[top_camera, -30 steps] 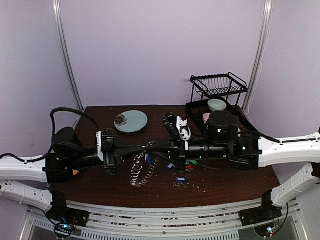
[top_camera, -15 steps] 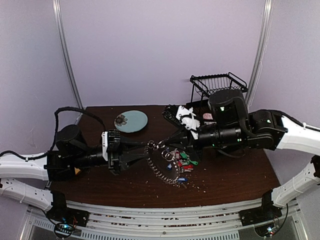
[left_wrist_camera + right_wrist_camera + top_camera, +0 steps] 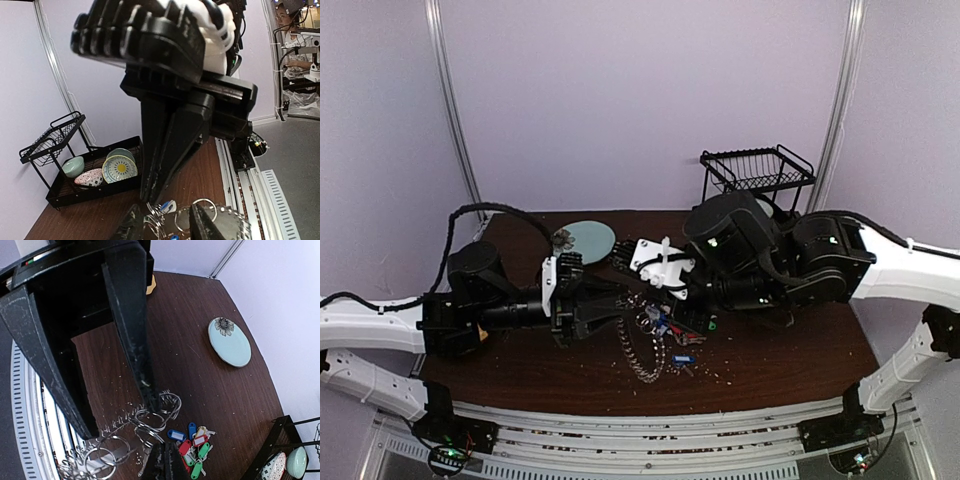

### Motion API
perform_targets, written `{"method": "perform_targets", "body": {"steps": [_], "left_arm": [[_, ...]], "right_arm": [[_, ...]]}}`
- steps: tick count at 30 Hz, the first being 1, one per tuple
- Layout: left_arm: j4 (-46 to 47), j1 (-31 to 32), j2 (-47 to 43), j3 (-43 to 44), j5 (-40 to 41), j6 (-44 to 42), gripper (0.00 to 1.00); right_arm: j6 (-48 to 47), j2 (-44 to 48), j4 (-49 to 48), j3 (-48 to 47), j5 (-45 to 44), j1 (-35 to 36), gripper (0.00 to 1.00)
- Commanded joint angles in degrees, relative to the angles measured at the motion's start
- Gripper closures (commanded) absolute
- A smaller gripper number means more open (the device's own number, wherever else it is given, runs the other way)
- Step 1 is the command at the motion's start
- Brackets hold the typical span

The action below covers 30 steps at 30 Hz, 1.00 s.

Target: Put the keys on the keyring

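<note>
Several silvery wire loops, spikily fringed, form the keyring (image 3: 150, 420); left tool (image 3: 121, 414) stands parted, right tool (image 3: 147, 199) pinched shut.

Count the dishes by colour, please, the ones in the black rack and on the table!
Teal bowl: 1
Red-patterned bowl: 1
Yellow-flowered dish: 1
Pale green dish: 1
Light blue plate: 1
Total: 5
</note>
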<state>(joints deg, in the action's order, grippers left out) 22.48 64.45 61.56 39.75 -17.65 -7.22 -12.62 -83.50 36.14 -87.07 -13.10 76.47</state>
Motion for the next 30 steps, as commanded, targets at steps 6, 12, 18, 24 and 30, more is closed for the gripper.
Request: {"method": "perform_targets", "body": {"steps": [6, 12, 18, 24, 30], "left_arm": [[-0.62, -0.20, 1.83, 1.92, 5.79, 1.92, 0.72], [-0.34, -0.20, 1.81, 1.65, 5.92, 1.78, 0.78], [-1.44, -0.20, 1.71, 1.78, 7.42, 0.89, 0.94], [-1.60, -0.20, 1.11, 1.58, 6.34, 0.28, 0.79], [-1.73, -0.20, 1.19, 1.65, 6.38, 0.33, 0.93]], "right_arm": [[-0.17, 3.11, -13.26, 3.17, -1.88, 1.52, 1.00], [-0.97, 3.22, -13.30, 3.77, -1.75, 1.98, 1.00], [-1.25, 4.01, -13.42, 4.07, -3.39, 1.95, 1.00], [-1.70, 4.67, -12.96, 4.19, -4.57, 2.00, 1.00], [-1.75, 4.93, -13.18, 4.40, -4.52, 2.00, 1.00]]}}
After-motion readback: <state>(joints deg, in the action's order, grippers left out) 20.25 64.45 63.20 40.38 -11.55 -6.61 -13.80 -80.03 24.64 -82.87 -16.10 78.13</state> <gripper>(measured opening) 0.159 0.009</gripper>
